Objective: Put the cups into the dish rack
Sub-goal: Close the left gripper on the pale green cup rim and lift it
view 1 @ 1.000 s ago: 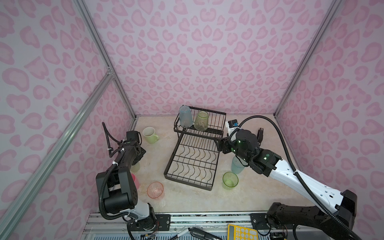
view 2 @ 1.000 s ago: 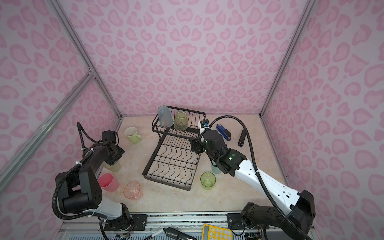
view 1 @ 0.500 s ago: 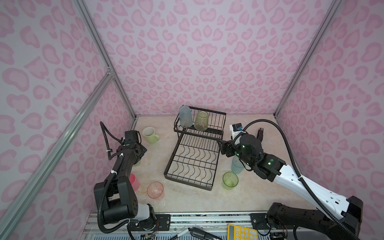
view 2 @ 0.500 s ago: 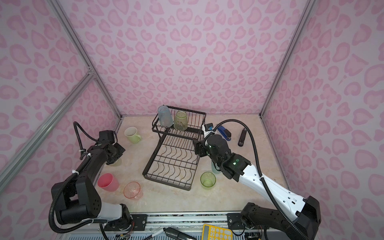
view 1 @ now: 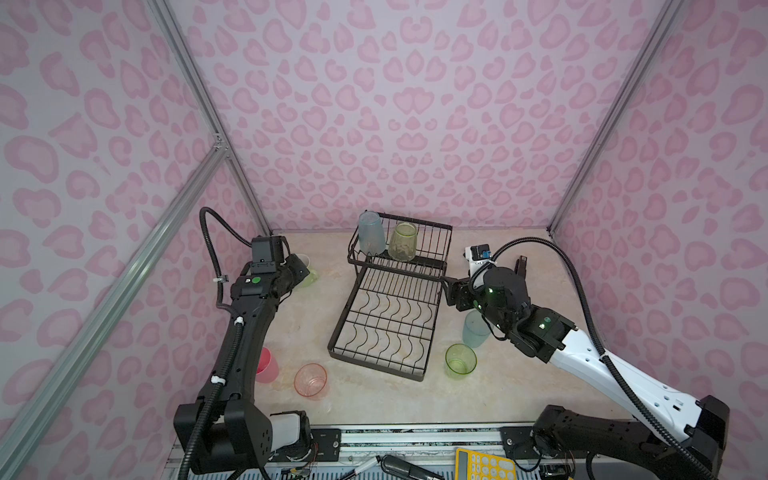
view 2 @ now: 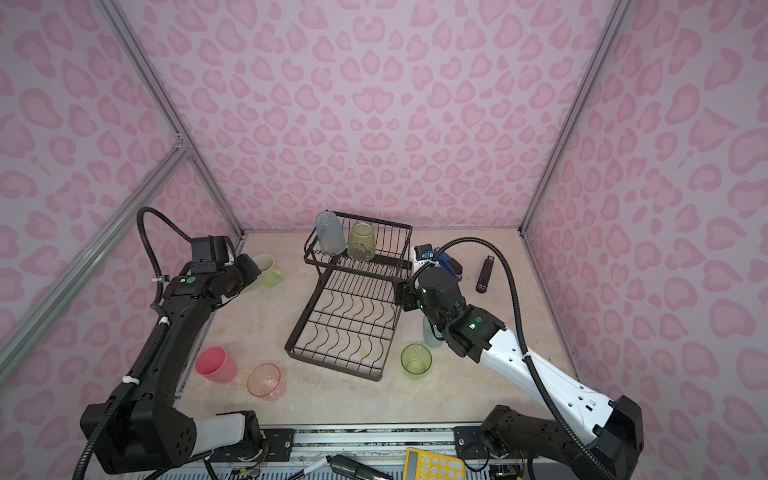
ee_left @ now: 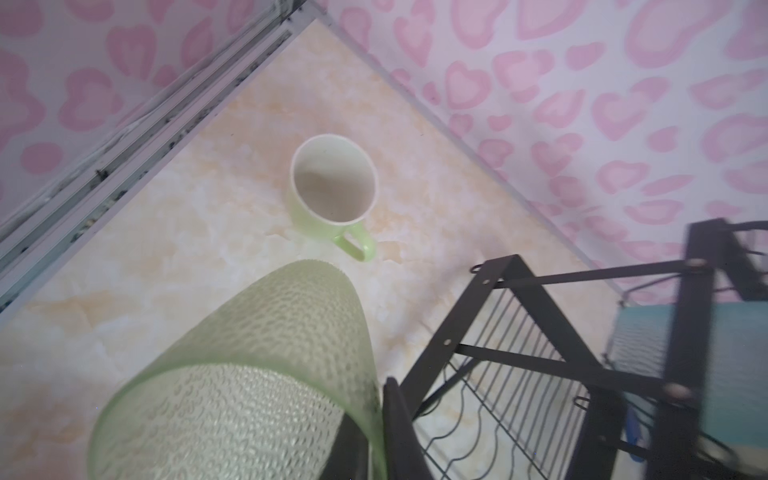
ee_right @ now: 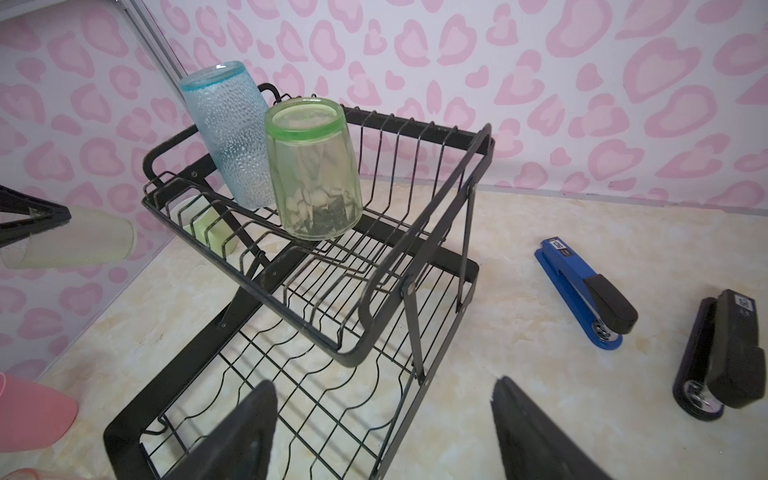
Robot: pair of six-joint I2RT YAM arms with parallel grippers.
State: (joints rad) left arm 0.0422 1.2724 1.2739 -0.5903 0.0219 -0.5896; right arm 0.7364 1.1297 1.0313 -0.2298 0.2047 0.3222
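The rack [view 1: 384, 332] is set mid-table, its basket [view 1: 415, 232] at the far end. In the left wrist view it is blurred and cut off at the frame edge.

The left gripper [view 1: 301, 271] is held left of the basket, above the table. It is clamped on the wall of a pale cup [ee_left: 249, 374], which is carried on its side. Both fingers are shown there, and the cup's near end is cut off. From above the cup is almost wholly hidden behind the gripper.

The right gripper [ee_right: 384, 386] is held at the rack's right edge, jaws spread wide with nothing between them. Only the fingertips are caught in its wrist view.

In the basket a blue cup [ee_right: 228, 137] and a green cup [ee_right: 311, 166] are stood upside down, leaning.

On the table:
- A mug [ee_left: 332, 183] is stood upright, half hidden from above by the left gripper.
- A second blue cup [view 1: 473, 330] is partly covered by the right arm.
- A loose green cup [view 1: 460, 360] is set just beside it.
- A pink cup [view 2: 216, 365] is half hidden by the left arm in a top view.
- A clear pink cup [view 2: 264, 380] is set near it.
- A blue stapler [ee_right: 582, 291] and a black stapler [ee_right: 723, 365] are laid right of the rack.
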